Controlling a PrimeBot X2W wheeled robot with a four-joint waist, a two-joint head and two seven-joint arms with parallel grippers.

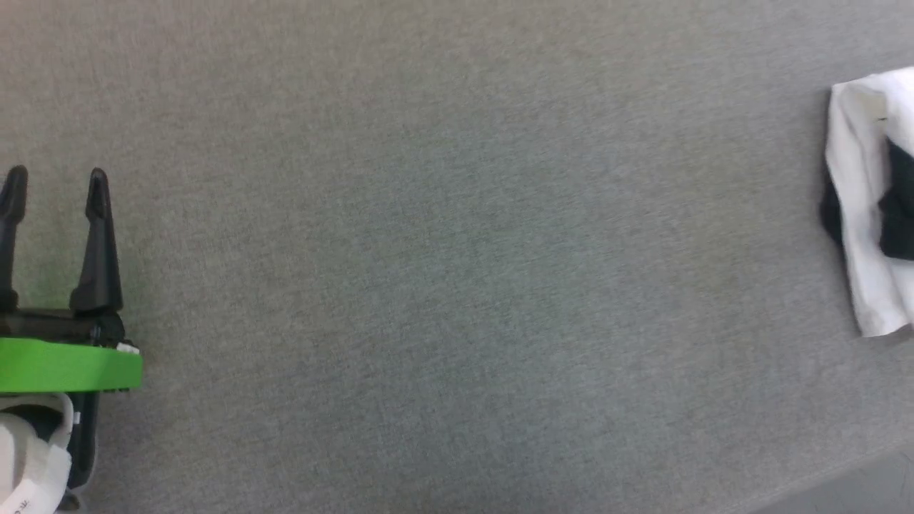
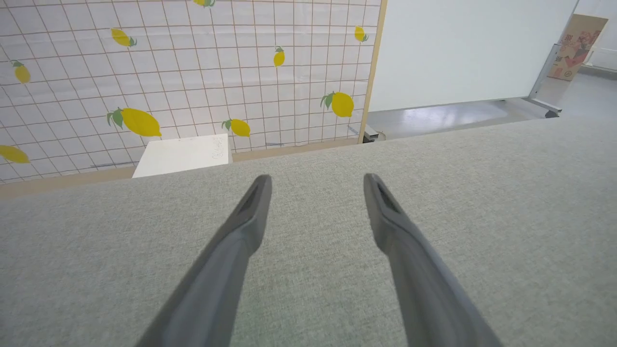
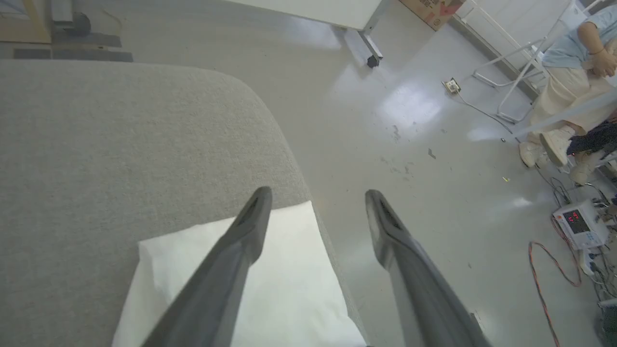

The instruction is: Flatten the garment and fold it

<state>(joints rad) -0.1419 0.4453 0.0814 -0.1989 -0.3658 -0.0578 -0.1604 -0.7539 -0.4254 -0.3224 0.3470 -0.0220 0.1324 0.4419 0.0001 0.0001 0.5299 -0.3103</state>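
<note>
shirt [image 1: 867,214] folded, at right edge of table [image 1: 428,250], likely finished | right gripper [image 3: 315,195] above it, fingers wide apart, empty | left gripper [image 1: 57,178] wide apart, empty, parked far left, clear

Left gripper [image 1: 56,182] lower left of head view, fingers [image 1: 98,235] pointing up frame, jaws wide apart. Right gripper [image 3: 318,195] in own wrist view, fingers rising from bottom centre, likewise spread wide.
</note>
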